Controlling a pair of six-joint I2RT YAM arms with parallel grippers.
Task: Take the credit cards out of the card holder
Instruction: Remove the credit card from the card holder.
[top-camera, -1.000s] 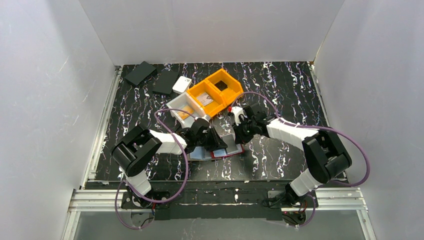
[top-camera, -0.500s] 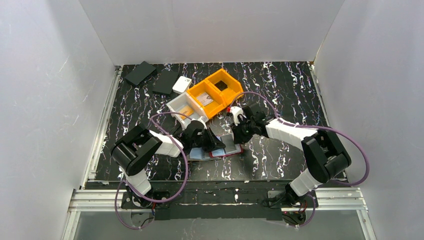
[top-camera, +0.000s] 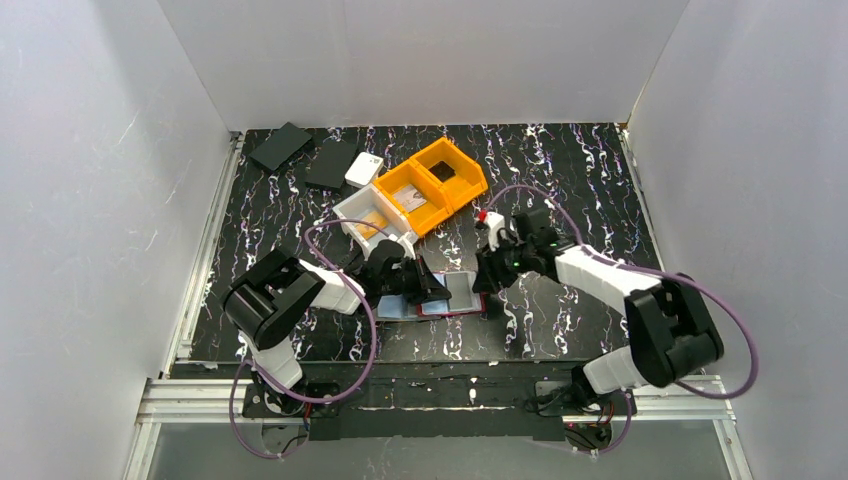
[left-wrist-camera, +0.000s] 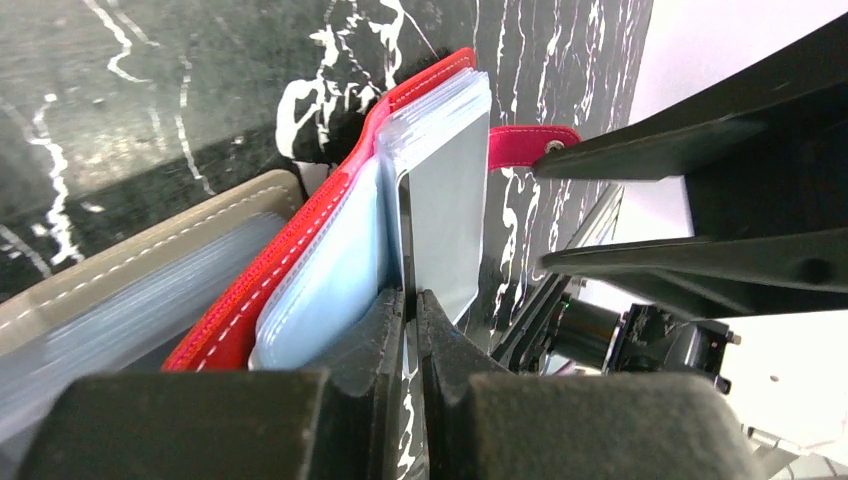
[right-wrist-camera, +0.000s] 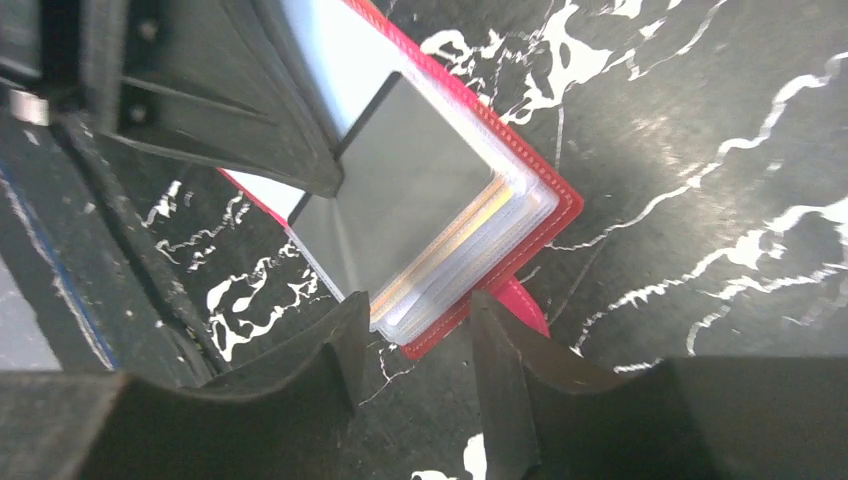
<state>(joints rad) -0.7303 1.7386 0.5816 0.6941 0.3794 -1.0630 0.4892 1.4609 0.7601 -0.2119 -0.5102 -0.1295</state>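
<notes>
From above, you see the holder (top-camera: 462, 293) lying open on the table (top-camera: 560, 170), at 6 o'clock from the orange bins (top-camera: 445, 175). The left gripper (top-camera: 428, 290) sits at its 9 o'clock edge and the right gripper (top-camera: 488, 290) at its 3 o'clock edge. A second holder (top-camera: 393, 308) lies just beside it at 8 o'clock, partly under the left arm.

On your left wrist camera, the fingers (left-wrist-camera: 385, 320) are pressed together, pinching the near edge of a grey sleeve (left-wrist-camera: 445, 225) that stands up from the red holder (left-wrist-camera: 225, 335). The holder's strap (left-wrist-camera: 530, 140) points to 3 o'clock, toward the right gripper (left-wrist-camera: 560, 212). The second holder (left-wrist-camera: 140, 250), tan, touches the red one at 9 o'clock.

On your right wrist camera, the fingers (right-wrist-camera: 340, 350) are spread, one on each side of the holder's (right-wrist-camera: 503, 270) near corner; you cannot tell whether they touch it. The sleeve (right-wrist-camera: 410, 190) tilts up toward 10 o'clock, and the strap (right-wrist-camera: 525, 305) shows beside the right-hand finger.
</notes>
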